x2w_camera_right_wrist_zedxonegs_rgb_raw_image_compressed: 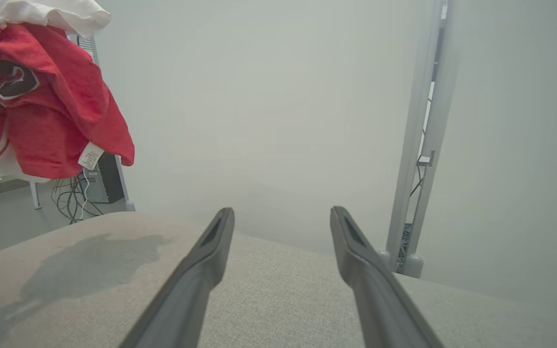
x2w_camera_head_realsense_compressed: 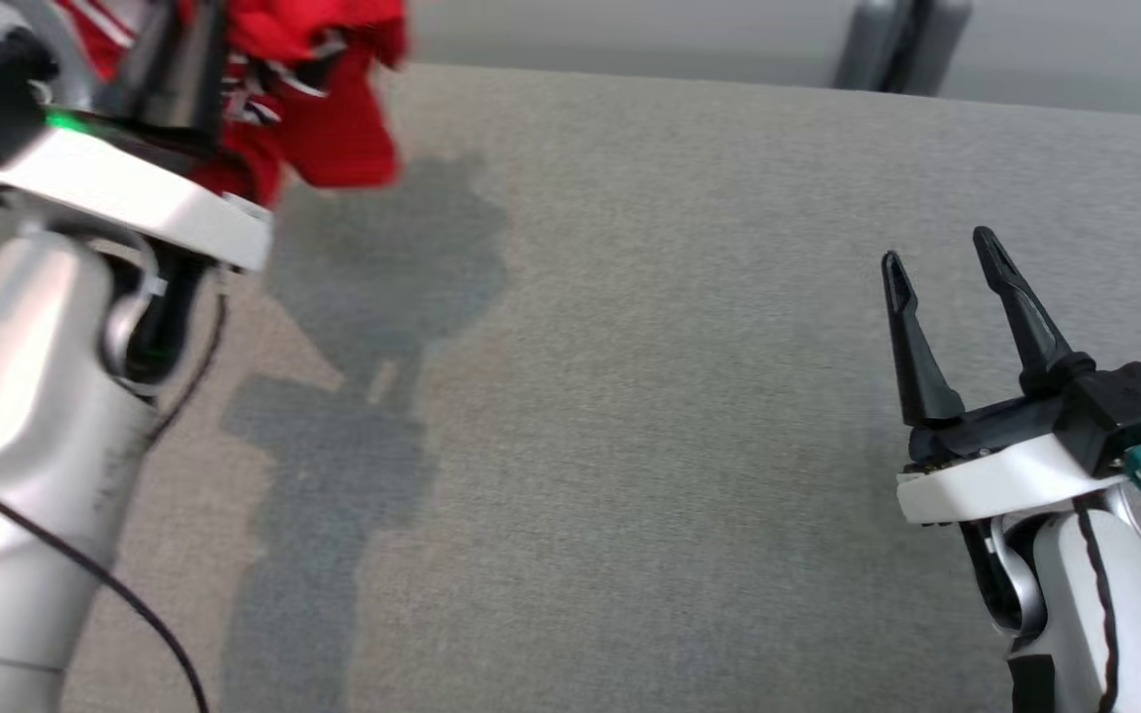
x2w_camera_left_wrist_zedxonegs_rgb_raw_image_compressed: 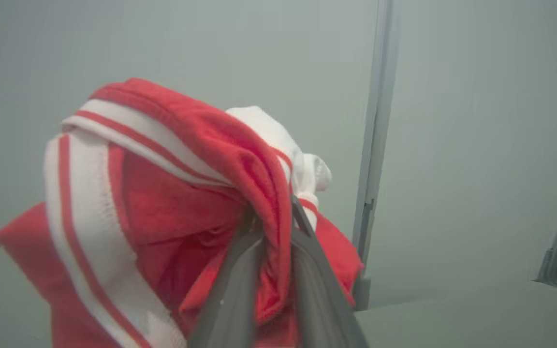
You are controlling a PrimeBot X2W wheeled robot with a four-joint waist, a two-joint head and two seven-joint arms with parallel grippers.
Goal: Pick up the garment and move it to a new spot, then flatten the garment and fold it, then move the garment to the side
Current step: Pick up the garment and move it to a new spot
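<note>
Left gripper [x2w_camera_left_wrist_zedxonegs_rgb_raw_image_compressed: 272, 215]: we saw it clamped on the red garment [x2w_camera_left_wrist_zedxonegs_rgb_raw_image_compressed: 162, 193], hanging over the table [x2w_camera_head_realsense_compressed: 679, 396].
Right gripper [x2w_camera_head_realsense_compressed: 939, 248]: spread wide, empty.
Advice: we judged a slow, low set-down best.

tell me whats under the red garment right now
Its shadow on the grey table; the garment hangs clear above it, pinched in the left pincer. Folds hide how much cloth sits between the jaws.

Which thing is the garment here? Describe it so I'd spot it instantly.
Start at the grey cloth-covered table and look above its far left part. There the left gripper holds a bunched garment off the surface. It is bright red with white striped trim and a dark printed patch, against plain grey table and wall.
</note>
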